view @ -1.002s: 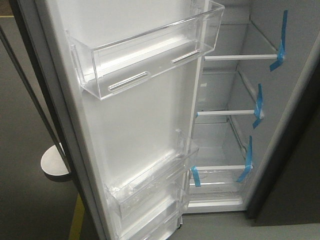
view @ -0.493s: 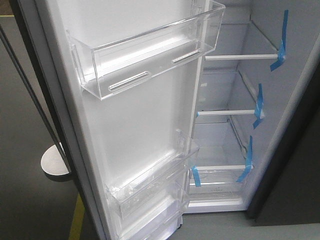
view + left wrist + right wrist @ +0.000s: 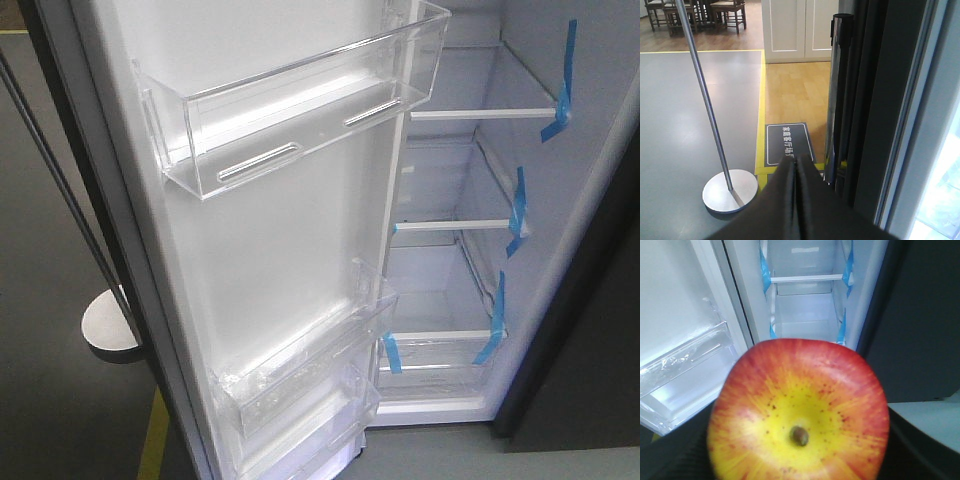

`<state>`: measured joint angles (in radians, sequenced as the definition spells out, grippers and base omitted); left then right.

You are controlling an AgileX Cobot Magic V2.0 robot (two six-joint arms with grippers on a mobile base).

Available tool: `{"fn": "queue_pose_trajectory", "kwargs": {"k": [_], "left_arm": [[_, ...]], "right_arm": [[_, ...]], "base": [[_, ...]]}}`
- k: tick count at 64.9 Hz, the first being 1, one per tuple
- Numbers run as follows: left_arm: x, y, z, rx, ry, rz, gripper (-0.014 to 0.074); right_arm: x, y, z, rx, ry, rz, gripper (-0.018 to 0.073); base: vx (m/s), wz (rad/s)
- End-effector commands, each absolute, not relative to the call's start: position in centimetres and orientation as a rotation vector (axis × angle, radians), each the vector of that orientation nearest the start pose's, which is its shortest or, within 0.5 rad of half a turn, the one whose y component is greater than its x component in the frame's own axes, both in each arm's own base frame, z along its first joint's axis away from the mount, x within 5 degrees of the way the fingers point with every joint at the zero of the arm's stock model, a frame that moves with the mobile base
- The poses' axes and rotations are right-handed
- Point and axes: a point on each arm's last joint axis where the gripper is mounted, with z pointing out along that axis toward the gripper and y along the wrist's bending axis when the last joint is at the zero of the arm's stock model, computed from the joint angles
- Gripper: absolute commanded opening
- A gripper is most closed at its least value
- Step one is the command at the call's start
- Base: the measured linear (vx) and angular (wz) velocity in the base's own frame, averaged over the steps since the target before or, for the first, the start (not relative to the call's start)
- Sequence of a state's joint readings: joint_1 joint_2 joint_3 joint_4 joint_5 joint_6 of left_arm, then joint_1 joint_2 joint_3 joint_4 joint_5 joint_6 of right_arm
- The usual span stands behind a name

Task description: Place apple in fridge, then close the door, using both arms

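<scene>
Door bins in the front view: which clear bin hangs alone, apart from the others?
The top bin, high on the door. The other bins sit stacked closely together near its bottom edge.

A dark floor sign (image 3: 786, 144) bears white Chinese characters.

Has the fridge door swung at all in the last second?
No. The door holds its place; its top bin still ends beside the top shelf at the same spot.

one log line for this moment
right gripper: shut on apple, facing fridge | left gripper: shut, empty, beside door edge | door: open | apple: not yet inside
</scene>
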<state>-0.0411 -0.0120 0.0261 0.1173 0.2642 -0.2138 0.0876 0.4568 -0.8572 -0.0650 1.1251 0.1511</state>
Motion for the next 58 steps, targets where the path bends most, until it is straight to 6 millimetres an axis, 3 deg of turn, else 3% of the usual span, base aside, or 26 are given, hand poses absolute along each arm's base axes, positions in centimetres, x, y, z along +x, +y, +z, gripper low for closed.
{"fn": "queue_pose_trajectory", "kwargs": {"k": [1, 42, 50, 58], "left_arm": [[5.6, -0.1, 18.1, -0.074, 1.696, -0.099, -0.0006], [5.6, -0.1, 18.1, -0.074, 1.696, -0.099, -0.0006], [5.6, -0.1, 18.1, -0.074, 1.696, -0.099, -0.0006], [5.6, -0.1, 18.1, -0.074, 1.696, -0.099, -0.0006]], "right_arm": [[5.1, -0.2, 37.7, 0.065, 2.115, 0.048, 0.0135], [5.2, -0.1, 37.8, 0.065, 2.112, 0.061, 0.0135], [6.5, 0.6, 38.4, 0.002, 2.077, 0.105, 0.0136], [8.8, 1.6, 40.2, -0.199, 2.072, 0.118, 0.0141]], "base": [[0.0, 0.0], [0.0, 0.0], [0.0, 0.0], [0.0, 0.0]]}}
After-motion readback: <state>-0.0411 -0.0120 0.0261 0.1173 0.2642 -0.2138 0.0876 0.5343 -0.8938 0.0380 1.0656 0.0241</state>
